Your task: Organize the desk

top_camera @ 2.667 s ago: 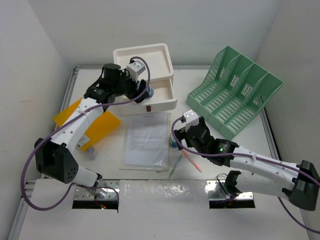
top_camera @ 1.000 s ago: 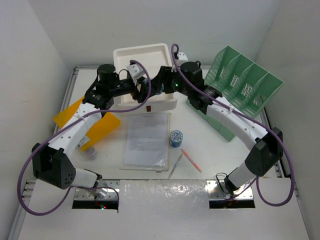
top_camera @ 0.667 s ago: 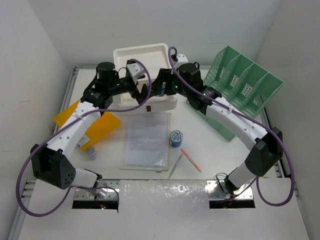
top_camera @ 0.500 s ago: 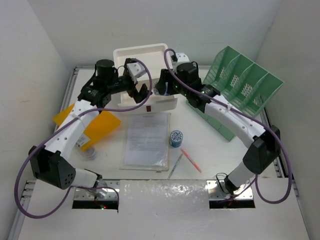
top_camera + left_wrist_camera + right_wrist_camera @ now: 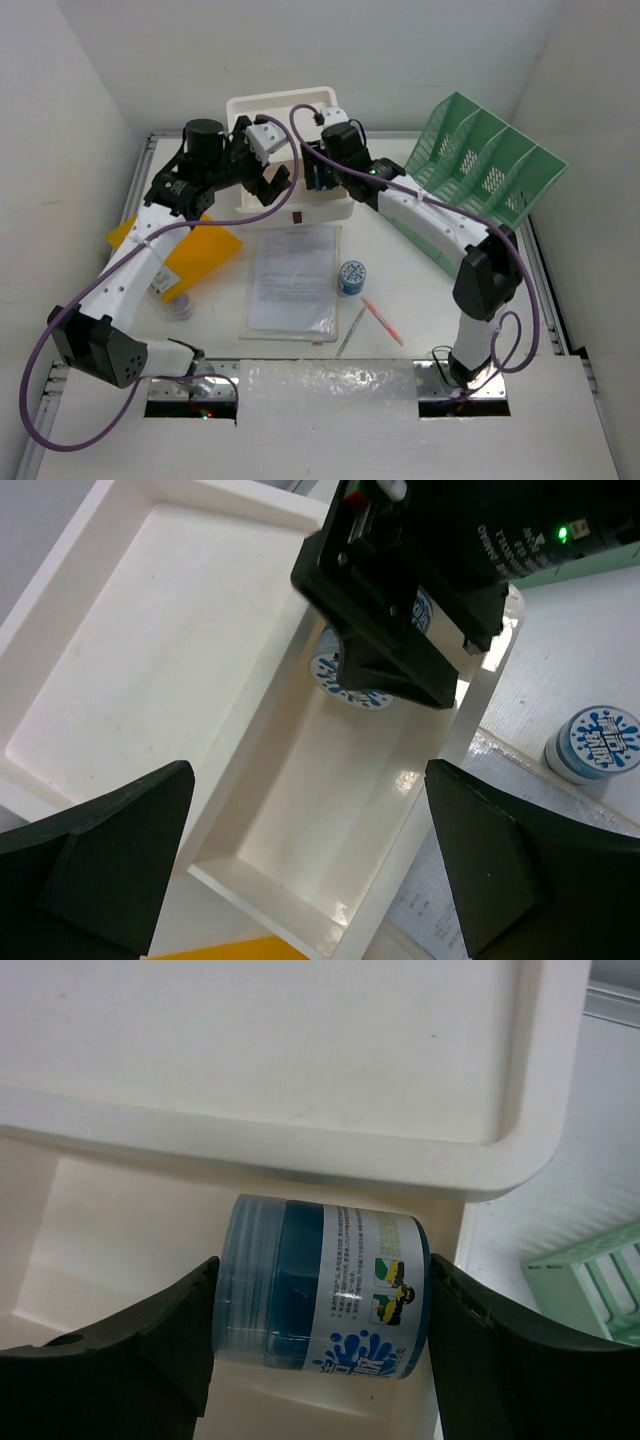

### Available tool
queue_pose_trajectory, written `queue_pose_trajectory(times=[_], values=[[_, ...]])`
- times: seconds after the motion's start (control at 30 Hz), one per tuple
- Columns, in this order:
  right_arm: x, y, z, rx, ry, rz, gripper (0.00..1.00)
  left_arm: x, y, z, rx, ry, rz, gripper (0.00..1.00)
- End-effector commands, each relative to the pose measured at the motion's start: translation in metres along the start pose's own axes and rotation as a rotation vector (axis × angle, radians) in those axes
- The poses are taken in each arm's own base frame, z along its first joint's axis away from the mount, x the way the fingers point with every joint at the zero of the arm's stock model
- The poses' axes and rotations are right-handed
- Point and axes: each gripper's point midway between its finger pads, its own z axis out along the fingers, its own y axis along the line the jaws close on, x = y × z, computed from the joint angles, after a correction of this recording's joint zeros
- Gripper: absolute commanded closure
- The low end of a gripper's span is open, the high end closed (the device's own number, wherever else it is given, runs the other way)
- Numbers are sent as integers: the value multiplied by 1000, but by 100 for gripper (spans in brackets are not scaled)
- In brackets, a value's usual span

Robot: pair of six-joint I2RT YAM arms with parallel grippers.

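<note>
Right gripper (image 5: 322,1285): fingers flank both ends of the blue jar (image 5: 330,1310), which lies sideways. Clamped or slack, I cannot tell. Left gripper (image 5: 307,780): jaws wide apart, empty, above the open drawer (image 5: 325,815). Drawer box (image 5: 285,105) sits at 12 o'clock on the desk (image 5: 420,290).

Risk: the jar lands on its side and rolls. The wrists crowd each other, so either swinging could cause a clash.

Blue jar (image 5: 325,1295) between gripper fingers (image 5: 130,1360)
</note>
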Motion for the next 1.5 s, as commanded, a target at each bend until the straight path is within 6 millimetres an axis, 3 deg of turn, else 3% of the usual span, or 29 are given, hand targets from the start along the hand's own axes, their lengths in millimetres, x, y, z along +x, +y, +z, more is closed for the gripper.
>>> queue_pose_trajectory(times=[0.0, 0.23, 0.37, 0.47, 0.57, 0.6, 0.7, 0.73, 0.8, 0.83, 0.87, 0.9, 0.93, 0.97, 1.03, 1.07, 1.13, 1.17, 1.27, 1.47], values=[[-33, 13, -10, 20, -70, -70, 29, -21, 11, -13, -60, -39, 21, 0], [-47, 18, -24, 25, -103, -104, 8, -26, 14, -15, -70, -49, 28, 0], [-54, 14, -39, 20, -113, -117, 4, -29, 11, -17, -53, -49, 30, 0], [-66, 5, -66, 34, -155, -114, 2, -35, 4, -21, -16, -60, 22, 0], [-76, -15, -105, 72, -213, -106, 1, -41, -10, -24, 48, -65, -2, 0], [-77, -27, -126, 95, -238, -98, 1, -44, -19, -27, 81, -60, -5, 1], [-56, -51, -154, 130, -210, -102, 1, -53, -53, -26, 174, -57, 45, 10], [-57, -60, -181, 130, -234, -93, 1, -54, -62, -24, 189, -50, 69, 12], [-26, -73, -194, 150, -188, -99, 1, -60, -98, -17, 254, -38, 122, 13], [-21, -82, -218, 153, -212, -84, 1, -62, -107, -16, 275, -40, 123, 13], [9, -88, -215, 159, -160, -98, 1, -65, -115, -15, 301, -45, 117, 12], [18, -90, -231, 133, -183, -74, 1, -71, -118, -16, 320, -57, 95, 12], [32, -90, -232, 116, -168, -73, 1, -73, -117, -16, 316, -62, 90, 11], [65, -92, -223, 105, -103, -88, 1, -76, -112, -15, 289, -66, 89, 9], [92, -85, -218, 41, -61, -91, 2, -77, -108, -14, 262, -61, 73, 8], [115, -84, -212, 21, -19, -98, 3, -75, -106, -14, 246, -55, 70, 7], [129, -67, -201, -74, -12, -91, 6, -70, -102, -12, 220, -31, 45, 6], [149, -65, -190, -94, 29, -113, 7, -66, -100, -12, 207, -18, 37, 5], [169, -61, -168, -109, 83, -171, 8, -55, -100, -14, 188, 17, 28, 4], [190, -71, -147, -45, 159, -229, 5, -47, -94, -19, 156, 36, 55, 2]])
